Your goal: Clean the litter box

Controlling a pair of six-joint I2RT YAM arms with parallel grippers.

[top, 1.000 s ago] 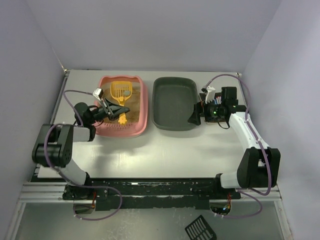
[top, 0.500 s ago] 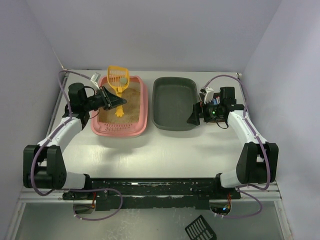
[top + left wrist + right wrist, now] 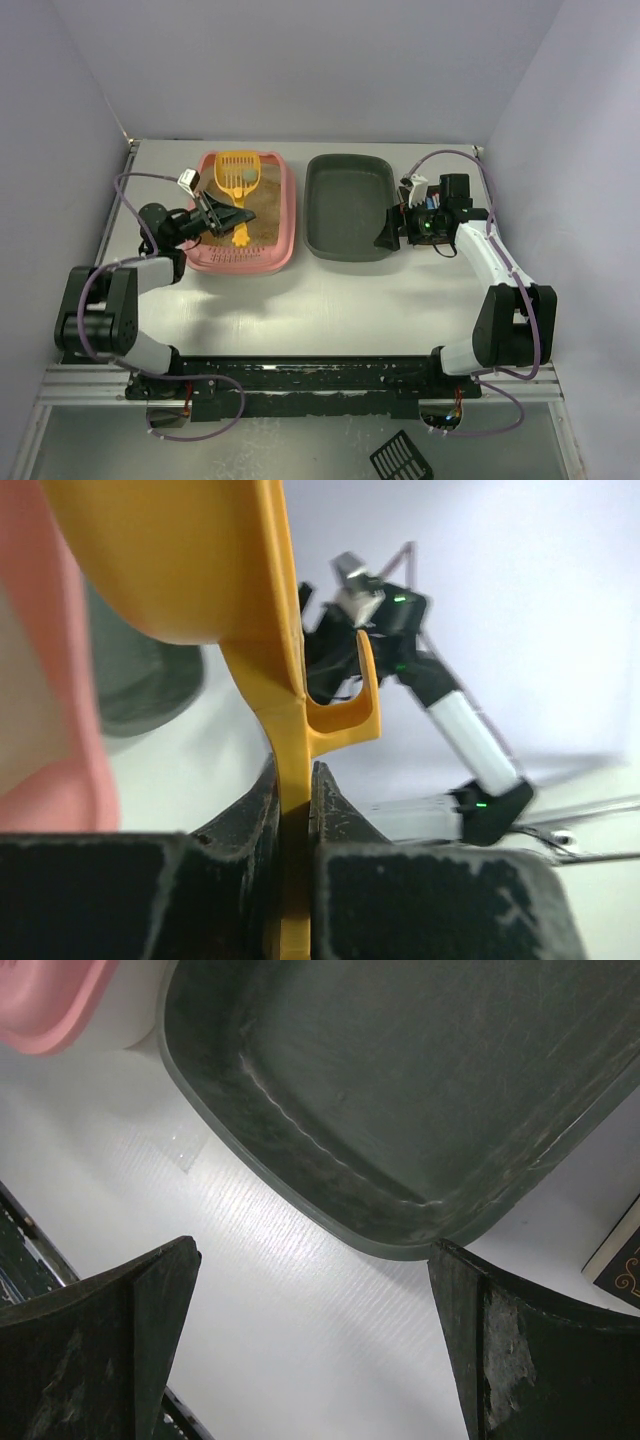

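Note:
The pink litter box (image 3: 282,215) with tan litter lies at the left of the table. My left gripper (image 3: 236,219) is shut on the handle of a yellow slotted scoop (image 3: 237,175), whose head is held over the far half of the box with a small grey lump (image 3: 249,177) in it. In the left wrist view the fingers (image 3: 335,810) clamp the scoop's handle (image 3: 290,740), and the box's pink wall (image 3: 60,750) is at the left. My right gripper (image 3: 388,233) is open and empty beside the dark grey tray's right edge; in its wrist view the gripper (image 3: 315,1305) is over bare table.
The dark grey tray (image 3: 350,240) lies right of the litter box and shows no contents in the right wrist view (image 3: 400,1080). The litter box corner (image 3: 45,1005) shows there too. A black slotted piece (image 3: 401,458) lies below the table's front edge. Walls close in on three sides.
The scoop head was past the box's far rim half a second ago; it has come back over the litter. The left arm shifted inward. The right arm has not moved.

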